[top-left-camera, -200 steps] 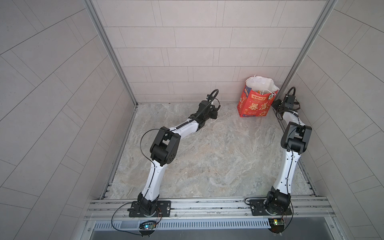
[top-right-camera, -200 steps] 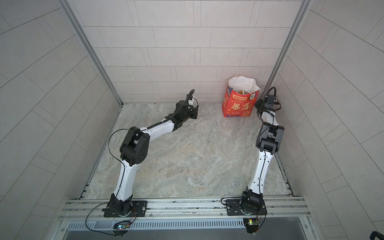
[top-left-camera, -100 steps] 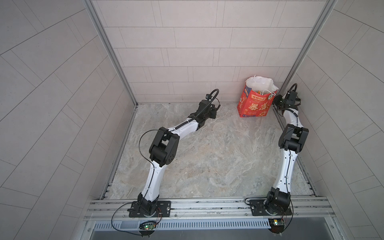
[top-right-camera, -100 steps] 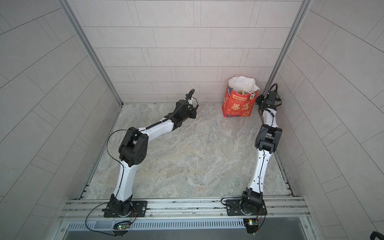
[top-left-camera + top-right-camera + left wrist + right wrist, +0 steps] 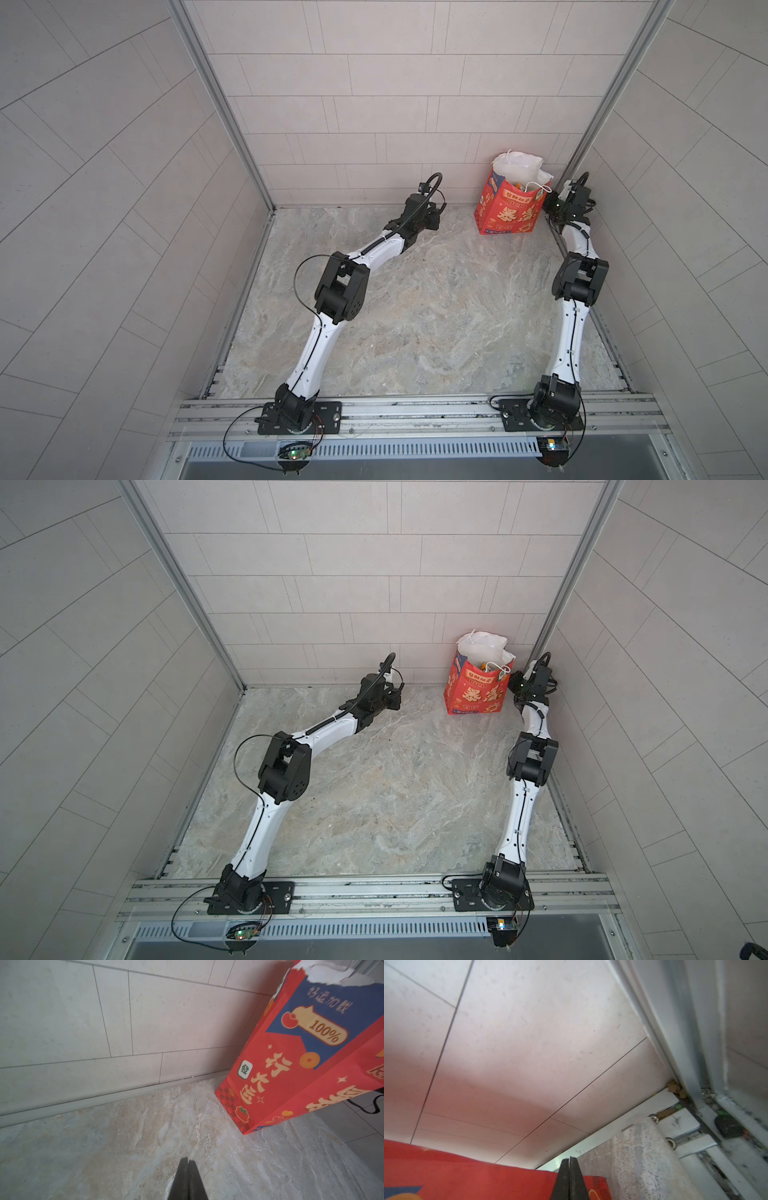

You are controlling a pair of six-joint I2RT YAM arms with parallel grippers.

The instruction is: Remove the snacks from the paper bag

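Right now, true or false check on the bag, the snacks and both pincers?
1. The paper bag stands upright near the far right corner. True.
2. The left pincer and the right pincer are both shut. True.
3. The right pincer holds the bag. False: it grips nothing and sits close beside the bag.
4. The snacks show only inside the bag's mouth. True.
5. The left pincer is inside the bag. False: it sits apart from the bag, to its left in both top views.
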